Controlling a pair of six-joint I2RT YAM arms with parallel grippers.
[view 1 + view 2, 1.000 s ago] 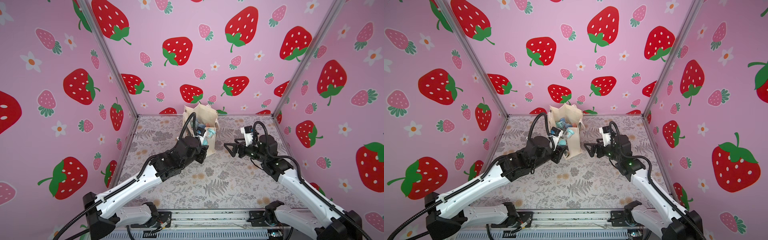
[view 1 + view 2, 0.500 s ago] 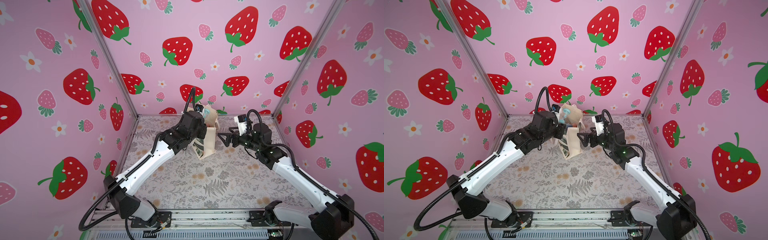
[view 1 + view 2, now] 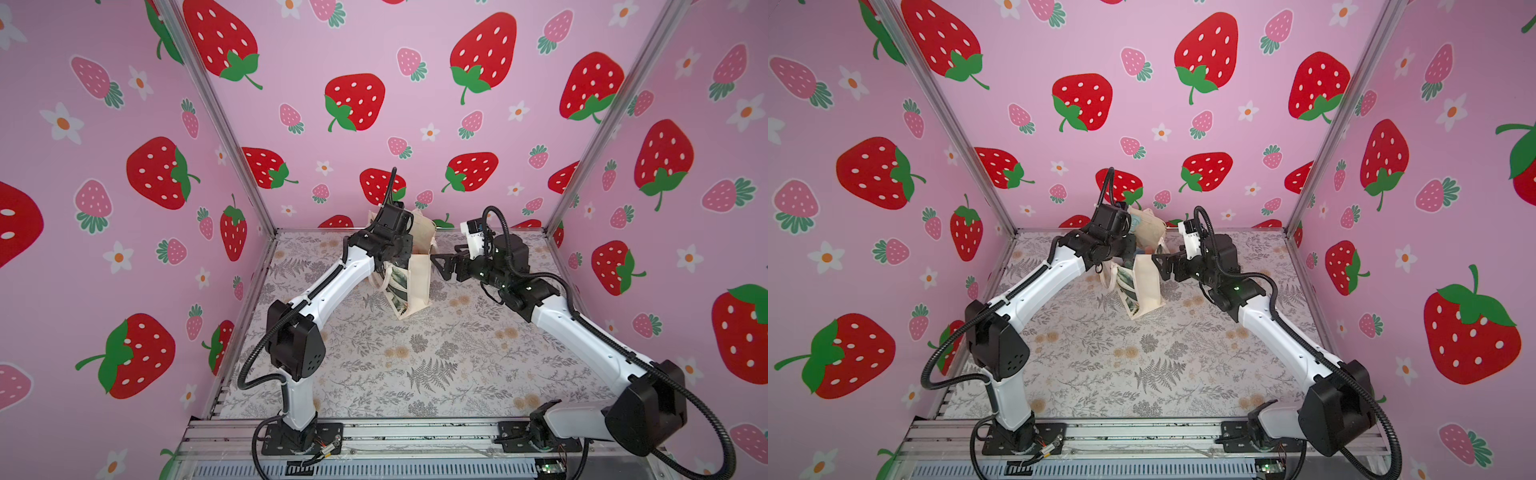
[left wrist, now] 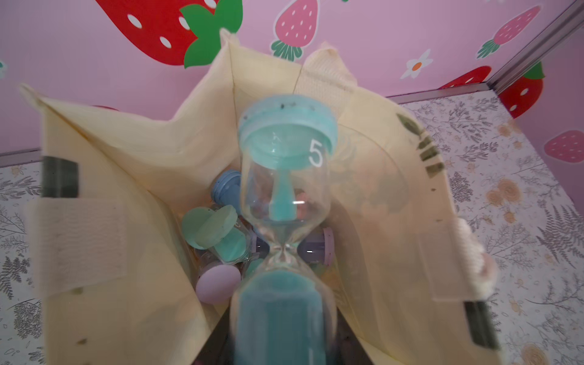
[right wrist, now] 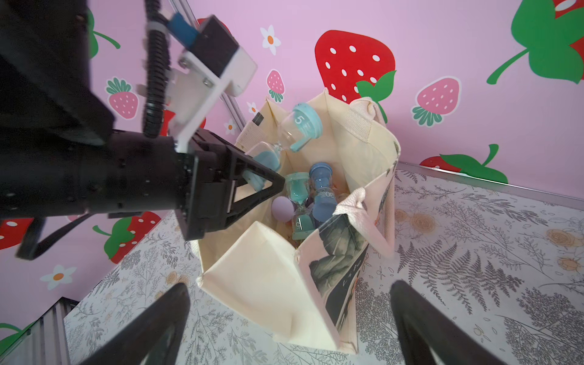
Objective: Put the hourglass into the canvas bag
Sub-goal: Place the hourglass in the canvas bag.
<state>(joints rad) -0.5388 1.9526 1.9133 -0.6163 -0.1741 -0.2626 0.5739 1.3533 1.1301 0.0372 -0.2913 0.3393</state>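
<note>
The canvas bag (image 3: 419, 282) (image 3: 1148, 286) stands open at the back of the table, cream with a leaf print and a dark band (image 5: 343, 284). My left gripper (image 5: 262, 177) (image 4: 281, 341) is shut on the lower bulb of a teal hourglass (image 4: 286, 196) (image 5: 294, 129) marked 5. It holds the hourglass tilted over the bag's mouth, the upper cap above the rim. My right gripper (image 5: 289, 286) (image 3: 440, 264) is open beside the bag's right side, with nothing between its fingers.
Several other hourglasses lie inside the bag: a blue one (image 5: 322, 192), a teal one (image 5: 298, 202) and a lilac one (image 5: 282, 208). Cream handles (image 5: 360, 123) flop over the rim. The pink back wall (image 3: 415, 124) stands close behind the bag.
My left arm has moved in from in front of the bag and carried the hourglass over its mouth. My right gripper has moved in towards the bag's side, still open.
</note>
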